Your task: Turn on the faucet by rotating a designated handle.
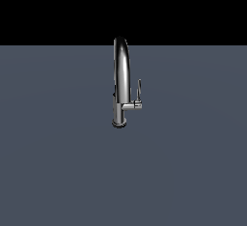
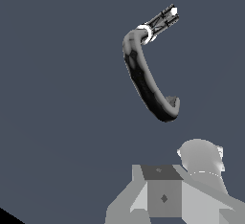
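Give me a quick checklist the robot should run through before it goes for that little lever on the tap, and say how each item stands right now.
1. Faucet standing upright on the floor: ok.
2. Handle visible and unobstructed in the exterior view, rising from the side stub on that view's right: ok.
3. Handle in sight of the wrist view: cannot tell; the arched spout shows clearly, but the lever is hard to pick out.
4. Gripper near the handle: not ok; no arm shows beside the faucet in the exterior view.
5. Gripper open and ready: cannot tell; the fingers show at the bottom of the wrist view, but not clearly whether they are open.
6. Nothing touching the handle yet: ok.
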Motion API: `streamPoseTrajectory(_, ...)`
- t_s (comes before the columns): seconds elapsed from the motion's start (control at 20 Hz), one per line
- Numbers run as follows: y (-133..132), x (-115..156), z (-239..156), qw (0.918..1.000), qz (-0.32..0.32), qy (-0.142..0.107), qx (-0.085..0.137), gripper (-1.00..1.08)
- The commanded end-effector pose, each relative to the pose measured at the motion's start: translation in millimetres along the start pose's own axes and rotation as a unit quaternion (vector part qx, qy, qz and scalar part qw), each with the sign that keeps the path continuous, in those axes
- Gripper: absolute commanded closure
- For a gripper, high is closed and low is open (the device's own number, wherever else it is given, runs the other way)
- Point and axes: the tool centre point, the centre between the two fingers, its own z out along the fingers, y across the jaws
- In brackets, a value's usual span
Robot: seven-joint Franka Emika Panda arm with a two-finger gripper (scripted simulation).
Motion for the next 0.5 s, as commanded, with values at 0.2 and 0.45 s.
streamPoseTrajectory(0.2, 1, 41, 5, 0.9962, 0.049, -0.053, 0.05, 1.08)
streamPoseTrajectory(0.45, 4, 74, 13, 0.9875, 0.087, -0.095, 0.09, 1.08)
